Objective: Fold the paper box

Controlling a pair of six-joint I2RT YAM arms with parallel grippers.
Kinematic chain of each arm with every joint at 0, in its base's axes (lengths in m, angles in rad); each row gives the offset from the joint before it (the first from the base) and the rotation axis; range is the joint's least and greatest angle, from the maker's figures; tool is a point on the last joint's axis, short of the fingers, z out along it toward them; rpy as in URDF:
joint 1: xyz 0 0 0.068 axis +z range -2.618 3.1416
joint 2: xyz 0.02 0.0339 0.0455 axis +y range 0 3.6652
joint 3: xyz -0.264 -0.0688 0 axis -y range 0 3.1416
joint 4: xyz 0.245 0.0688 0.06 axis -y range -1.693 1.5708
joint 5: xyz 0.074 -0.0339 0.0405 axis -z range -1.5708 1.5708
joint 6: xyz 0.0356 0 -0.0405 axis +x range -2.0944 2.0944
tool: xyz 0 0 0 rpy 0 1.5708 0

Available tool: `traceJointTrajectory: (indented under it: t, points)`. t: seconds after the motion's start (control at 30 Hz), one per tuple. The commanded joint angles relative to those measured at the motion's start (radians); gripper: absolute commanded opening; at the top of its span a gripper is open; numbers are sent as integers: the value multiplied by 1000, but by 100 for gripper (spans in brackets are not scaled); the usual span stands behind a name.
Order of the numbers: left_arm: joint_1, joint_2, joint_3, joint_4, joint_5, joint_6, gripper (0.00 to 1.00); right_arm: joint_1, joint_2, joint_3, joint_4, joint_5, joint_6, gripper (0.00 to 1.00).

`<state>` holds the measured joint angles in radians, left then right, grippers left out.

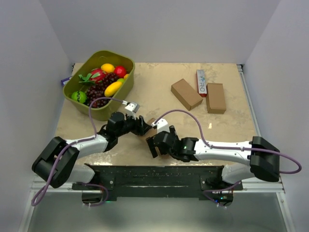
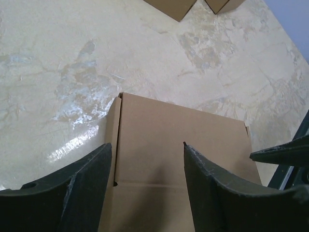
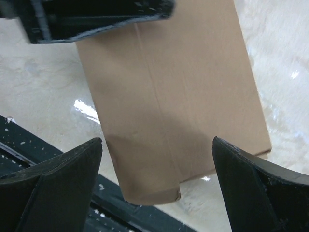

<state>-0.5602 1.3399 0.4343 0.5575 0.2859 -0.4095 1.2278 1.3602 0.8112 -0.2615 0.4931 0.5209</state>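
The paper box [image 2: 193, 125], a shallow brown corrugated-cardboard one lying flat with its lid panel up, sits to the right of the olive-green plastic tub of toy fruit [image 1: 99, 114] and on its near side. Both arms are crowded right over it. The left gripper [image 2: 147, 147] comes in from the tub side with its jaws parted and nothing clamped, one finger beside the small side flap, the other over the panel; can't tell if either touches. The right gripper [image 3: 157, 140] faces it from the far-from-tub side, jaws spread wide and empty, the box running lengthwise straight out ahead toward the left one. So the long axis looks lined up gripper to gripper, neither arm clearly closer.
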Motion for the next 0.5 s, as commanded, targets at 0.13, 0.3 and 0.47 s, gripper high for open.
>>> traceJointTrajectory:
  t: [0.13, 0.3, 0.47]
  points:
    - [5, 16, -51, 82, 56, 5, 65, -115, -220, -127, -110, -56, 352, 99]
    - [3, 21, -63, 84, 61, 5, 64, -226, -309, -245, 29, -175, 392, 97]
    - [3, 4, -114, 108, 68, -31, 54, -298, -260, -299, 154, -280, 395, 95]
